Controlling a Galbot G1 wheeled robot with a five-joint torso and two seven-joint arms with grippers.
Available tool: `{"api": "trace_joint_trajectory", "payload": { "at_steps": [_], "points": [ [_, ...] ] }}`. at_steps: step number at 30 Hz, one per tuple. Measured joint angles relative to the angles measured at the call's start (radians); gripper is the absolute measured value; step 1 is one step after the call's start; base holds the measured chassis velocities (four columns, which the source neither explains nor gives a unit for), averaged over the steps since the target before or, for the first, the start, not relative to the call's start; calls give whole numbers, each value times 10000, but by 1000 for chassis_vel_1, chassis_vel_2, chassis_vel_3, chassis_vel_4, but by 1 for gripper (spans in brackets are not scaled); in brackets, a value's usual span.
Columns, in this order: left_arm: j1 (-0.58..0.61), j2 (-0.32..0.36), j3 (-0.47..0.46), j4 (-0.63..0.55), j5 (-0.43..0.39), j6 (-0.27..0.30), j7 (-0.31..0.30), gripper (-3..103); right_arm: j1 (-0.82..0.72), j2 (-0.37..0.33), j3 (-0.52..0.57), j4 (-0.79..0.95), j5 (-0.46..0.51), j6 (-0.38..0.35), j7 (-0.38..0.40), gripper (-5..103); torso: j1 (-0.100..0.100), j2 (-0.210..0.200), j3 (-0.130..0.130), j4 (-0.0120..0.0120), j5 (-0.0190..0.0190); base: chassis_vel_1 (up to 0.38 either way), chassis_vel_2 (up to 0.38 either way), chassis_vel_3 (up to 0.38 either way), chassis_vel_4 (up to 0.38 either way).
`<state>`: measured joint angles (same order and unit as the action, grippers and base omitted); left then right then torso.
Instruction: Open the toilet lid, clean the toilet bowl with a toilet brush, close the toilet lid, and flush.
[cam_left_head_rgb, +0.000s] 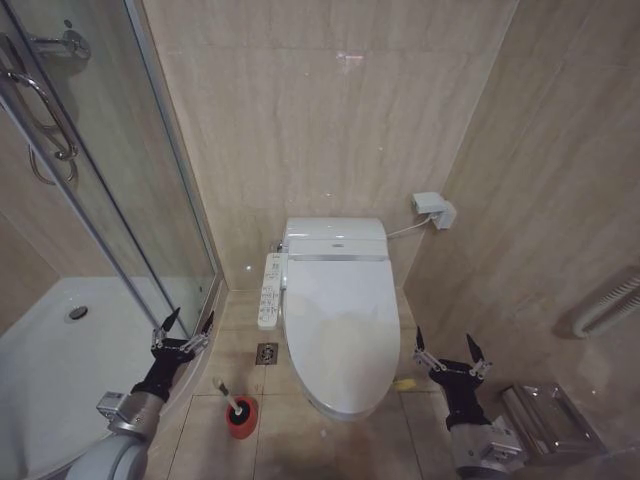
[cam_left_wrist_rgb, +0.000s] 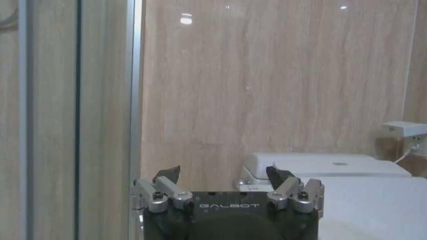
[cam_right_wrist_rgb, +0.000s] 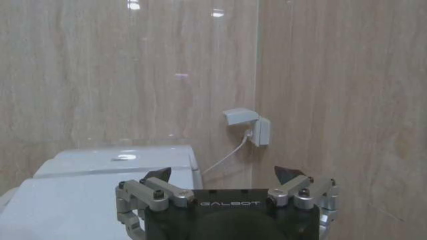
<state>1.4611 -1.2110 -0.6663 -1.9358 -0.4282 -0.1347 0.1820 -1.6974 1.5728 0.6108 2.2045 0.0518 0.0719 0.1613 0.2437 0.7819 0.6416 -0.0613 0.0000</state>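
Observation:
The toilet lid (cam_left_head_rgb: 342, 325) is a smooth white oval lying shut over the toilet bowl, which it hides. A white control panel (cam_left_head_rgb: 270, 291) runs along the toilet's left side. The toilet brush (cam_left_head_rgb: 231, 396) stands on the floor tiles left of the toilet, its thin white handle rising from a small red round holder (cam_left_head_rgb: 241, 418). My left gripper (cam_left_head_rgb: 183, 330) hangs open left of the toilet, above the brush, with nothing between its fingers. My right gripper (cam_left_head_rgb: 452, 348) hangs open to the right of the toilet. The lid (cam_left_wrist_rgb: 380, 200) also shows past the left gripper (cam_left_wrist_rgb: 223, 175), and the lid (cam_right_wrist_rgb: 73, 200) past the right gripper (cam_right_wrist_rgb: 223, 174).
A glass shower door (cam_left_head_rgb: 110, 180) and a white shower tray (cam_left_head_rgb: 60, 350) stand at the left. A floor drain (cam_left_head_rgb: 266, 352) lies between the brush and the toilet. A wall socket (cam_left_head_rgb: 435, 210) with a cable sits at the back right. A metal paper holder (cam_left_head_rgb: 545, 420) is at the lower right.

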Motion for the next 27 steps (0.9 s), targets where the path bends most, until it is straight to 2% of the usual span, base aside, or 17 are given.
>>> {"api": "trace_joint_trajectory", "payload": {
  "at_steps": [16, 17, 21, 27],
  "points": [
    [148, -122, -11, 216, 294, -602, 555, 86, 1, 0, 0, 0, 0, 0, 0, 100, 5, -1, 2, 0, 0, -106, 95, 103, -101],
    [142, -118, -11, 223, 294, -610, 563, 89, 1, 0, 0, 0, 0, 0, 0, 100, 5, -1, 2, 0, 1, -31, 63, 59, -48],
    [98, -74, -16, 337, 292, -746, 645, 89, 1, 0, 0, 0, 0, 0, 0, 100, 1, 0, 1, -1, 1, 0, 0, 0, 0],
    [-23, -67, 27, 443, 180, -742, 71, 89, 0, 0, 0, 0, 0, 0, 0, 100, -2, 2, 0, -2, 0, 0, 0, 0, 0]
  ]
}}
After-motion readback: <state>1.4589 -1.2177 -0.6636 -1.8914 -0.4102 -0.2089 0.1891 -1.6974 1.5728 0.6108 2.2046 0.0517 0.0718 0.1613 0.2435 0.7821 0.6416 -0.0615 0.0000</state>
